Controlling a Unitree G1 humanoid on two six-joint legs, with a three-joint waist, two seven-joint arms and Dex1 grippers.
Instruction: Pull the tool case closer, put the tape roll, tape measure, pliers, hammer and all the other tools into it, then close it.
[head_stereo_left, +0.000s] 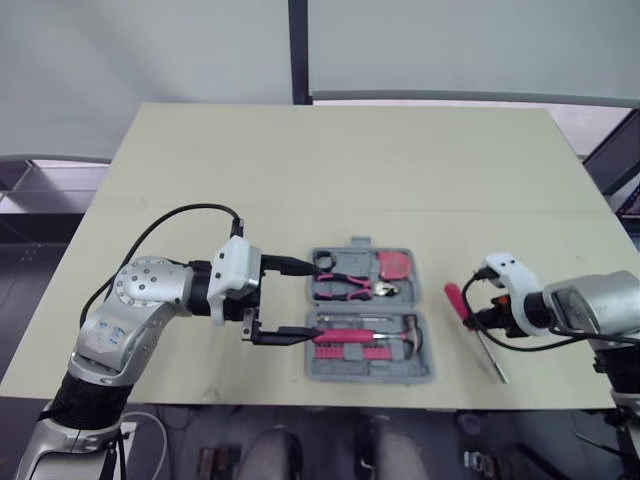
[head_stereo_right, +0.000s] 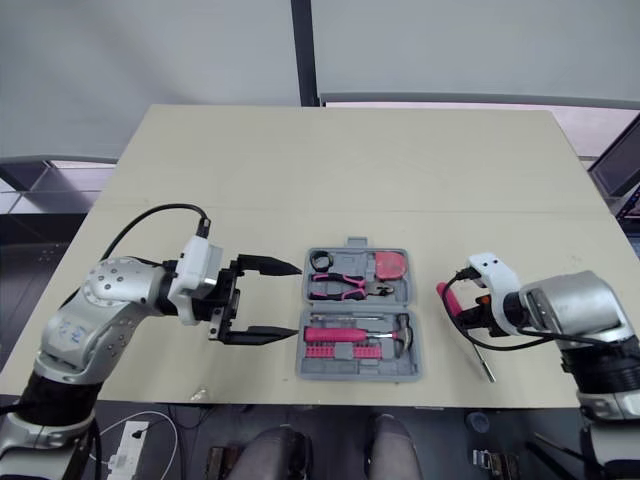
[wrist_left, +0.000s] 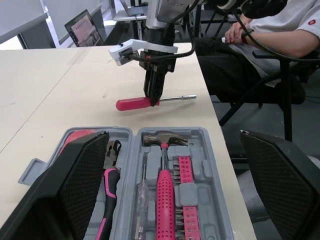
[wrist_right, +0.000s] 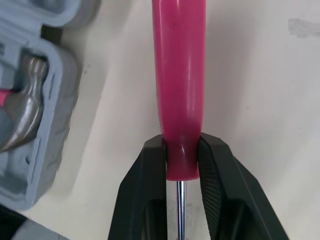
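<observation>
The pale worktop (head_stereo_left: 330, 170) carries the open grey tool case (head_stereo_left: 370, 374) near its front edge. The left pincer (head_stereo_right: 298, 300) spreads wide at the case's left side, fingers pointing into it. To the case's right, the right pincer (wrist_right: 182, 141) clamps the pink-handled screwdriver (wrist_right: 179, 75) low on its handle. The hammer (head_stereo_left: 360, 337) and pliers (head_stereo_left: 350, 287) sit in the case, with a red item (head_stereo_left: 397, 265), possibly the tape measure.

A pale beige tabletop (head_stereo_left: 330, 170) with a seam across it stands before light grey wall panels (head_stereo_left: 150, 60) split by a dark upright post (head_stereo_left: 298, 50), while beside it a person (wrist_left: 295, 20) sits on a black-framed chair (wrist_left: 287, 100).
</observation>
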